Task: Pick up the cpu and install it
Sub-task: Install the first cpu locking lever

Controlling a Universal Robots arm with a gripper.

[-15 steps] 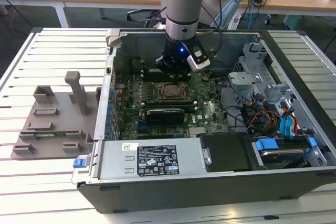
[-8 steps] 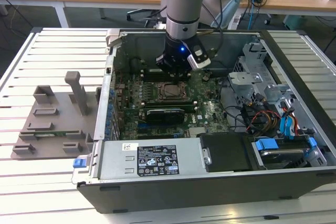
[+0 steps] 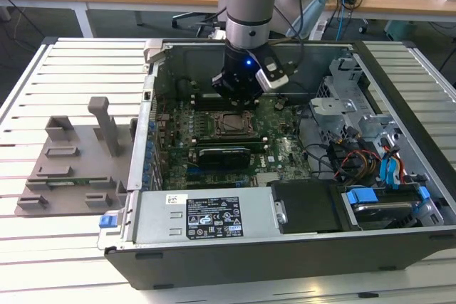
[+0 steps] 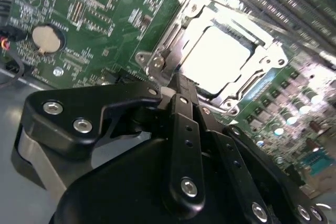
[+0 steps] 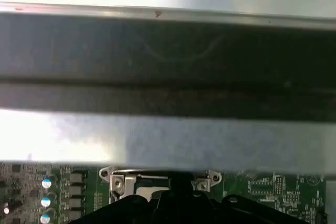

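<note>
The black gripper (image 3: 235, 94) hangs low inside the big open grey metal computer case (image 3: 285, 254). Right under its fingers lies the shiny square silver cpu (image 4: 218, 56), sitting inside the silver metal socket frame (image 4: 157, 59), so there is little room below. Just behind the fingers stands the tall grey case wall (image 5: 168, 129), blocking that way. To the exterior view's right, a bunch of coloured wires (image 3: 356, 158) and a grey metal drive cage (image 3: 342, 105) crowd the case. Straight up is open.
</note>
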